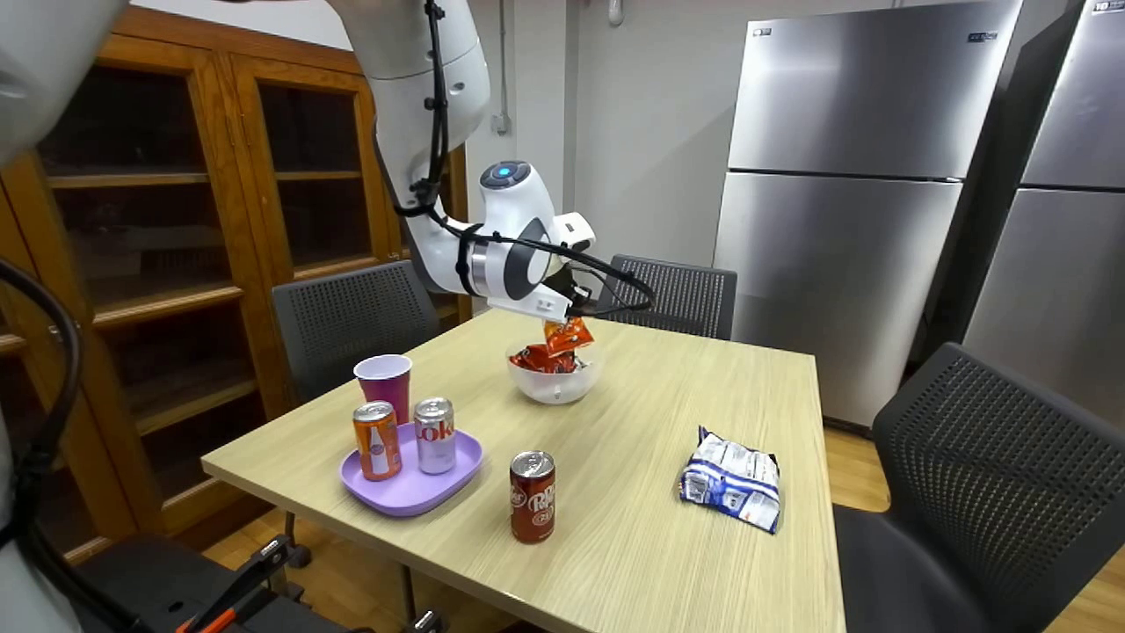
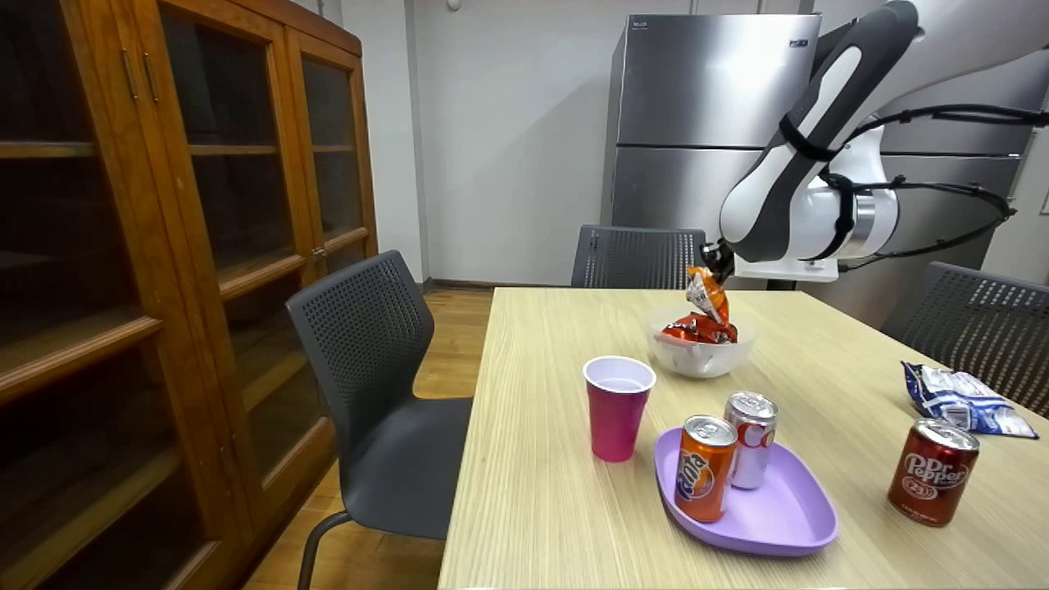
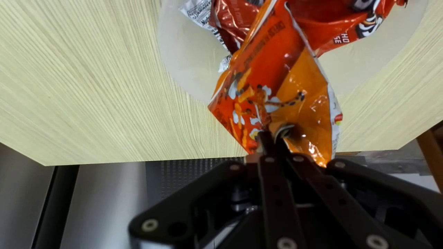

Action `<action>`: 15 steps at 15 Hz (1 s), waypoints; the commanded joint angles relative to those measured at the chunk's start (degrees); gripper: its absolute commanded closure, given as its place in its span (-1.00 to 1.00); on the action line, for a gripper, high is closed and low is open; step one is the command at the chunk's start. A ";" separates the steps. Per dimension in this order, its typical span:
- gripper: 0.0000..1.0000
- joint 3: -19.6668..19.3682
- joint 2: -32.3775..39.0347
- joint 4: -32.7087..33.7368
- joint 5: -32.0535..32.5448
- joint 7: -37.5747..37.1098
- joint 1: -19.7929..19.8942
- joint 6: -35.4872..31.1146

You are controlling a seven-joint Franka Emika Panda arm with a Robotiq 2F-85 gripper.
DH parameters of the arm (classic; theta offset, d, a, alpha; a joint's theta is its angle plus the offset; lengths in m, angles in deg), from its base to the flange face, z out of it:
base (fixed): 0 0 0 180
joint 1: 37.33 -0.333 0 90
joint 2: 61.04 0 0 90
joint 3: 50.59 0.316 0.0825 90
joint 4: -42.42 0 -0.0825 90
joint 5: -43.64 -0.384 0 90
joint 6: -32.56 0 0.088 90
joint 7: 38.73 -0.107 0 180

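My gripper (image 3: 274, 138) is shut on an orange snack bag (image 3: 304, 100), pinching it by one end so that it hangs down. In both exterior views the held bag (image 1: 568, 336) is over a translucent white bowl (image 1: 555, 387), its lower end close above the contents. Several red snack bags (image 2: 697, 329) lie in the bowl (image 2: 701, 362). Whether the orange bag touches the red bags cannot be told. From the wrist, a red bag (image 3: 339, 24) shows behind the held one, and part of the bowl is hidden by it.
Around the bowl on the wooden table (image 1: 650, 387) stand a purple cup (image 2: 616, 414), a lilac tray (image 1: 409, 492) bearing an orange can (image 1: 378, 444) and a silver can (image 1: 435, 440), a dark red can (image 1: 533, 501) and a blue-white bag (image 1: 731, 482). Chairs (image 2: 369, 344) surround it.
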 commanded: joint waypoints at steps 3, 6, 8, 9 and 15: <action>1.00 1.13 0.46 -0.39 1.05 2.34 1.39 2.66; 1.00 0.26 2.18 0.66 0.43 2.04 0.86 3.36; 1.00 0.56 3.38 1.45 0.52 2.13 1.36 3.42; 1.00 0.12 4.18 2.07 0.29 1.95 1.09 2.90; 1.00 -0.91 7.69 6.43 -0.13 1.67 1.07 4.75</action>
